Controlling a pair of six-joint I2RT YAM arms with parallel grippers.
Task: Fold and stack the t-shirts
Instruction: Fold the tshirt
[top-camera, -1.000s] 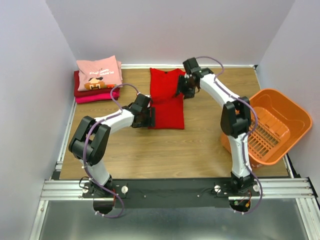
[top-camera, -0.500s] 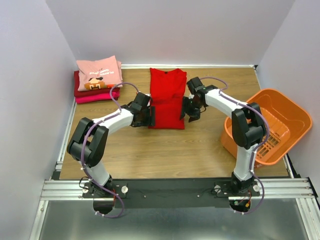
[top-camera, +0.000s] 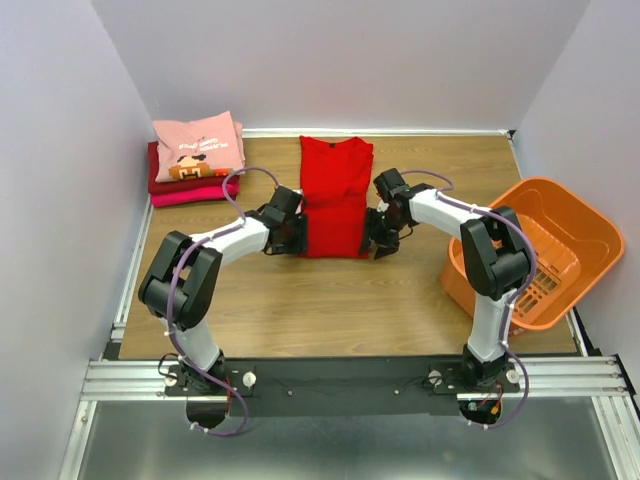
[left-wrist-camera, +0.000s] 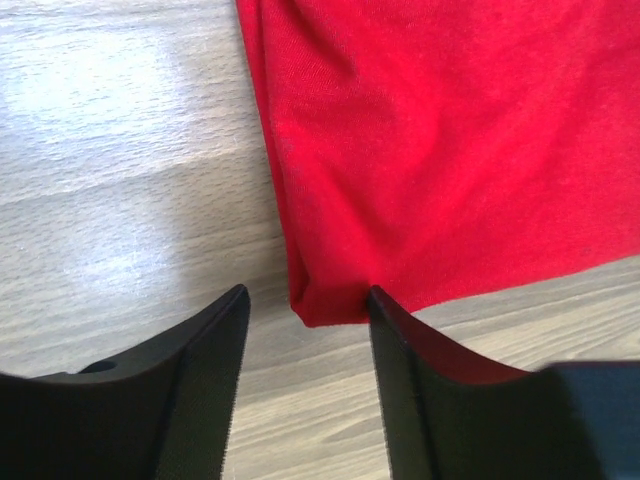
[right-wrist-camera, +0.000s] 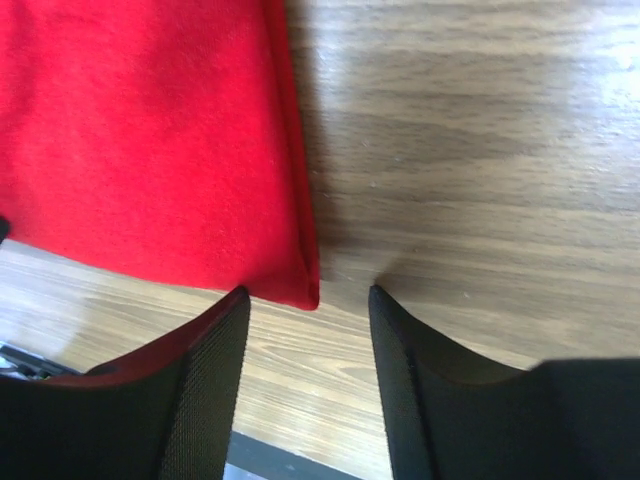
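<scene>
A plain bright red t-shirt (top-camera: 335, 195) lies flat mid-table as a long folded strip, collar toward the far wall. My left gripper (top-camera: 297, 236) is low at its near left corner, jaws open. In the left wrist view that gripper (left-wrist-camera: 308, 300) straddles the corner of the red t-shirt (left-wrist-camera: 325, 300), with cloth against the right finger (left-wrist-camera: 400, 350). My right gripper (top-camera: 381, 238) is open at the near right corner. In the right wrist view that gripper (right-wrist-camera: 308, 296) has the tip of the red t-shirt (right-wrist-camera: 300, 285) between its fingers. A light pink printed t-shirt (top-camera: 198, 145) tops folded dark red and magenta ones (top-camera: 190, 190).
An orange plastic basket (top-camera: 545, 250) stands tilted at the right edge of the table, beside the right arm's elbow. The folded stack sits in the far left corner against the wall. Bare wooden tabletop (top-camera: 330, 300) lies between the shirt and the arm bases.
My right gripper has come from the shirt's far right side down to its near right corner. The left gripper stayed at the near left corner and its jaws narrowed somewhat.
</scene>
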